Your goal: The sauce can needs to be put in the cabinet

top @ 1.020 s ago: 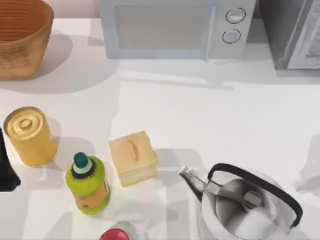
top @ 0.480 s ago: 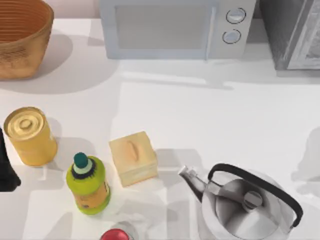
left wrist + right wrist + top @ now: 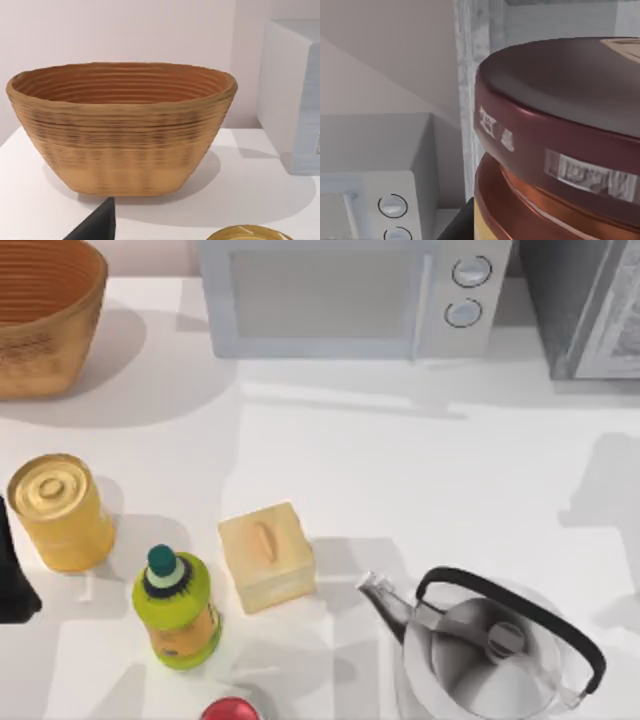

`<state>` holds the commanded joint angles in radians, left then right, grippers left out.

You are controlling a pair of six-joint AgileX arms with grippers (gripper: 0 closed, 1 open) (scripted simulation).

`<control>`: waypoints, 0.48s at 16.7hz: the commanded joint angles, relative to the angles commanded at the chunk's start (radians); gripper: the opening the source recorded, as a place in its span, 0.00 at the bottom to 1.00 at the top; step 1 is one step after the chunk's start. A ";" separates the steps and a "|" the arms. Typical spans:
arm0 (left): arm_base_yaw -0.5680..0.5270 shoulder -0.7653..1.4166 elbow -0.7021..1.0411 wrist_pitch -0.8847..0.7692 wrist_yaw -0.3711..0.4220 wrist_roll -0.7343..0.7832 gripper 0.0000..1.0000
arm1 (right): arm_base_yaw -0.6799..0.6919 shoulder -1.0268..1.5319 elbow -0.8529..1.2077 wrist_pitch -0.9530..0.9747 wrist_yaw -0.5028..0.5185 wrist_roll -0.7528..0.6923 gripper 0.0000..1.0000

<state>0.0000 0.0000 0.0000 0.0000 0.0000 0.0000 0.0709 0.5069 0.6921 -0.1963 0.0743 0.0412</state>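
The sauce can point(image 3: 560, 145), with a dark maroon top and an orange-yellow label below it, hangs close in front of my right wrist camera. My right gripper is shut on it, and a dark edge of a finger point(image 3: 462, 222) shows beside the can. Behind the can rises the cabinet point(image 3: 470, 75), whose grey framed front is near. In the top view the cabinet point(image 3: 585, 310) stands at the table's back right corner. My left arm point(image 3: 12, 570) stays parked at the table's left edge.
A white microwave point(image 3: 340, 295) stands at the back centre and a woven basket point(image 3: 45, 315) at the back left. Nearer the front are a yellow can point(image 3: 60, 510), a green bottle point(image 3: 178, 608), a wooden box point(image 3: 266, 555), a kettle point(image 3: 495, 645) and a red round thing point(image 3: 230, 710).
The right arm's shadow on the table's right side has slid toward the back, closer to the cabinet. The left arm and the table objects have not moved.
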 joint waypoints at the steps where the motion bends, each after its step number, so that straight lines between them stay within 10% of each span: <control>1: 0.000 0.000 0.000 0.000 0.000 0.000 1.00 | 0.009 0.060 0.082 -0.024 0.008 -0.008 0.00; 8: 0.000 0.000 0.000 0.000 0.000 0.000 1.00 | 0.068 0.461 0.633 -0.178 0.066 -0.046 0.00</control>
<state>0.0000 0.0000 0.0000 0.0000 0.0000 0.0000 0.1388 0.9681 1.3255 -0.3742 0.1403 -0.0048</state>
